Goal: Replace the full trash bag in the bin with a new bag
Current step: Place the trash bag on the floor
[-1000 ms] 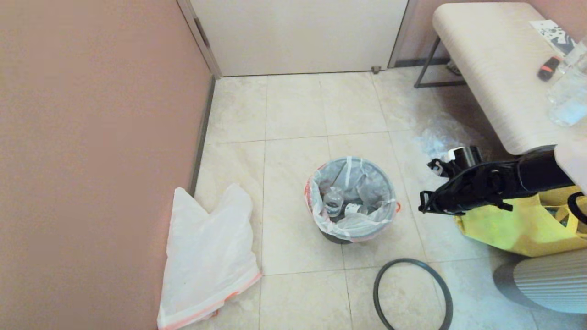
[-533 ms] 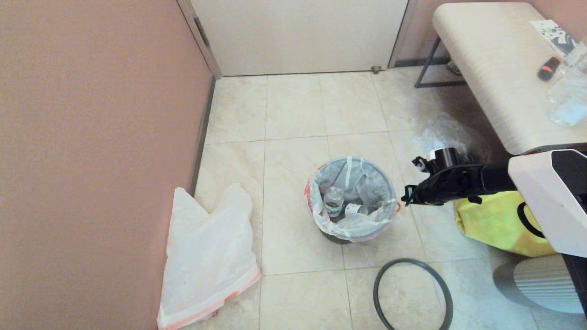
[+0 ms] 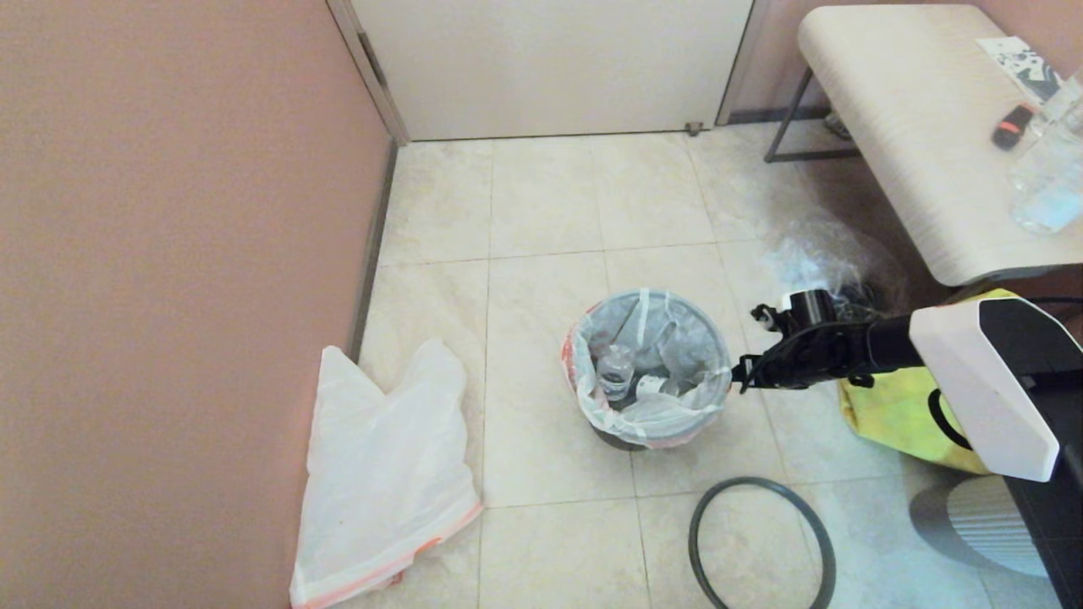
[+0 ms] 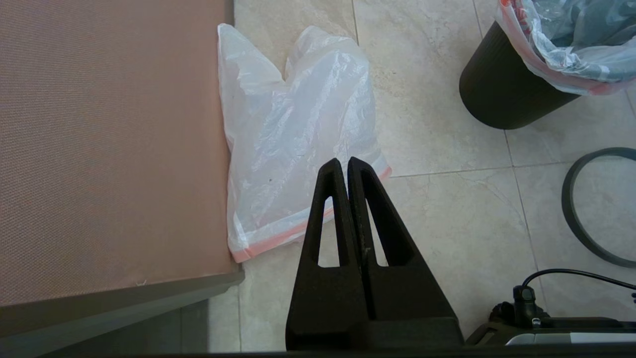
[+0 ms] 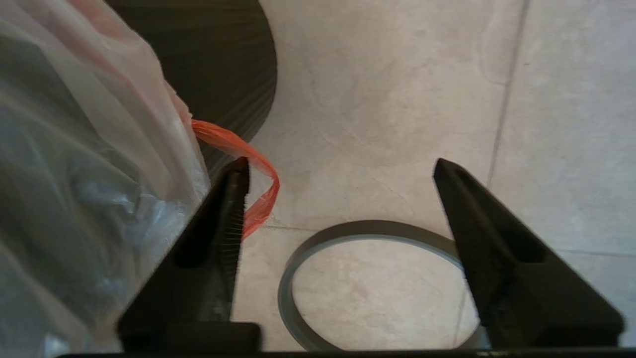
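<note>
Now the right gripper (image 5: 338, 174) is pointed down, jaws spread and empty, just beside the small round black plastic bin (image 3: 622, 436), where the bulging translucent white full trash bag (image 3: 647, 364) sits, one finger (image 5: 228, 209) against its orange drawstring loop (image 5: 248, 169). Since a second ago it has been brought in from over the yellow tote bag (image 3: 897, 414) and opened. The left gripper (image 4: 344, 166) is parked, clenched on nothing, above the flat thin white new bag (image 4: 293, 164).

Small round black plastic bin (image 3: 624, 438) stands mid-floor, bulging translucent white trash bag (image 3: 647, 364) inside it, rim folded over the edge. Flat thin translucent white plastic bag (image 3: 385, 474) lies on the floor to its left, against the wall. Thin dark-grey hoop (image 3: 761, 545) lies in front-right of the bin. Right hand (image 3: 740, 376) sits just right of the bin rim.
</note>
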You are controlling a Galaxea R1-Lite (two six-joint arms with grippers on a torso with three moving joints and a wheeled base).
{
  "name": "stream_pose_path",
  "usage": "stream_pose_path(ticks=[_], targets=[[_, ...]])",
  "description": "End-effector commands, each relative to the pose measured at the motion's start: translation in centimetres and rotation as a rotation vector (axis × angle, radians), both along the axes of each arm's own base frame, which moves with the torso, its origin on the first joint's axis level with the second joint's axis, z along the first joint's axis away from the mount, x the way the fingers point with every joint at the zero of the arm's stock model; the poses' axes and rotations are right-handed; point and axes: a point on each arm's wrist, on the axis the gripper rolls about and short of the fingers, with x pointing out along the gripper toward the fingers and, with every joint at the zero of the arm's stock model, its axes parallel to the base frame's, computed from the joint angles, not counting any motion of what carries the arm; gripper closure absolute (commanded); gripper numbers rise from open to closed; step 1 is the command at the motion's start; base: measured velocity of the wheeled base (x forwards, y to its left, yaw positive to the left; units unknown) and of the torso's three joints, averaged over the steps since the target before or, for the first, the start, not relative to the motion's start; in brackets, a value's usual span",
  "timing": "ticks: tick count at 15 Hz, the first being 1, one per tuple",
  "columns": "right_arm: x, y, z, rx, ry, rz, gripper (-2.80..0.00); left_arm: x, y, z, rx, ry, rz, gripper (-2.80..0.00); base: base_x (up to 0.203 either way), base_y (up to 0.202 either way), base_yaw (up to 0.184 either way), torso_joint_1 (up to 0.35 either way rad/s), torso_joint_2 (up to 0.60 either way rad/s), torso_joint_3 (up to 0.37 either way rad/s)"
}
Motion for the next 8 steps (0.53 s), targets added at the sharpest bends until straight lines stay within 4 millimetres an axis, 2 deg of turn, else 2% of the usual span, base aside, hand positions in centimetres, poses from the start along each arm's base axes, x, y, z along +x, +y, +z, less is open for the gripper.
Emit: stream_pose_path(ticks=[1, 3, 8], targets=[[0.0, 0.3, -0.4, 0.004, 0.008, 0.004, -2.80, 0.0, 0.0, 0.0, 0.000, 0.001, 0.001, 0.00, 0.000, 0.000, 0.000, 0.000, 0.00, 0.000], [0.1, 0.3, -0.8, 0.000, 0.010, 0.007, -2.80, 0.0, 0.0, 0.0, 0.000, 0.002, 0.001, 0.00, 0.000, 0.000, 0.000, 0.000, 0.00, 0.000], [0.9, 0.4, -4.1, -0.044, -0.009, 0.006, -2.80, 0.0, 0.0, 0.0, 0.000, 0.001, 0.001, 0.00, 0.000, 0.000, 0.000, 0.000, 0.00, 0.000]])
